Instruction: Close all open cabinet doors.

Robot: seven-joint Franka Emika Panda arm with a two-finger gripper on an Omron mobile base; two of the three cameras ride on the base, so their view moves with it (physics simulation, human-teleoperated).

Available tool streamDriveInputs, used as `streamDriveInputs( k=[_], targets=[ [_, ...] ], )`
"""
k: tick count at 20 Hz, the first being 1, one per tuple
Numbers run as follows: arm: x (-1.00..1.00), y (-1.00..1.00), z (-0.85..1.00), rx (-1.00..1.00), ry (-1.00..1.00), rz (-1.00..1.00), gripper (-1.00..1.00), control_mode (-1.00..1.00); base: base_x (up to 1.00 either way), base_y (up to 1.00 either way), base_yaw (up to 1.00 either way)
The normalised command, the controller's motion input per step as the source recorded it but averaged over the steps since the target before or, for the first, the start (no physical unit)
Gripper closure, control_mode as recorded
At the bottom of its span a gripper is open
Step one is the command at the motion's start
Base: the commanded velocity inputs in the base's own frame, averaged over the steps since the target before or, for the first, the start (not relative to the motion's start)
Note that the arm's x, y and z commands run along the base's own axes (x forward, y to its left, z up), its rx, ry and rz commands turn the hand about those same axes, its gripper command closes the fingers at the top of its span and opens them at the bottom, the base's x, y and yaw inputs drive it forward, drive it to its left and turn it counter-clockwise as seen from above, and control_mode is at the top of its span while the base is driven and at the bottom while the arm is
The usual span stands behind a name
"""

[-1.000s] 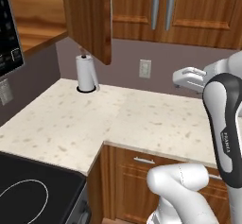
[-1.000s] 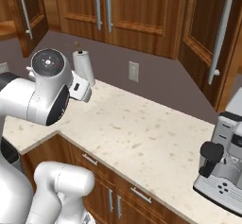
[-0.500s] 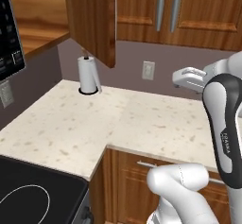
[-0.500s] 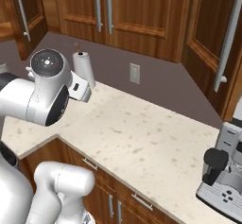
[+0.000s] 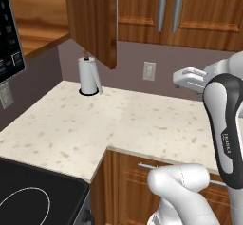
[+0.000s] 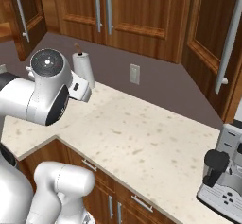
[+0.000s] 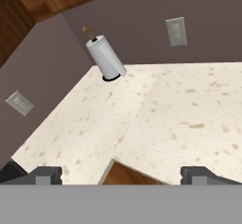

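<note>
Hand hangs above the worktop's front edge, looking down at the inner corner, its two dark fingertips spread well apart with nothing between them. In the left base view it sits at the end of the white arm, to the right of the wall outlet and out over the pale speckled surface.

An open cabinet door stands up and to the left of the hand, swung out from the upper row so that it juts into the room over the paper towel roll. Its long axis runs vertically; its broad face points across the corner rather than flat with the neighbouring fronts. I cannot make out its handle from this side. A second open cabinet door, on the right above the coffee machine, also stands out from the wall, its long silver bar handle upright and turned toward the robot.

Closed doors in the middle sit flush with their handles side by side.

My judgement is that the hand must rise a good way and go left to get behind the nearer open panel and push it shut; neither open door is touched yet.
</note>
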Motion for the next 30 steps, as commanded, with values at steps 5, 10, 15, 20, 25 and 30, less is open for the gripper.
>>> streamDriveInputs(
  k=[5, 10, 15, 20, 25, 30],
  targets=[
    [0.00, 0.00, 0.00, 0.00, 0.00, 0.00, -1.00, 1.00, 0.00, 0.00, 0.00],
    [0.00, 0.00, 0.00, 0.00, 0.00, 0.00, -1.00, 1.00, 0.00, 0.00, 0.00],
    [0.00, 0.00, 0.00, 0.00, 0.00, 0.00, -1.00, -1.00, 0.00, 0.00, 0.00],
    [0.00, 0.00, 0.00, 0.00, 0.00, 0.00, -1.00, -1.00, 0.00, 0.00, 0.00],
    [0.00, 0.00, 0.00, 0.00, 0.00, 0.00, -1.00, -1.00, 0.00, 0.00, 0.00],
    [0.00, 0.00, 0.00, 0.00, 0.00, 0.00, -1.00, -1.00, 0.00, 0.00, 0.00]
  ],
)
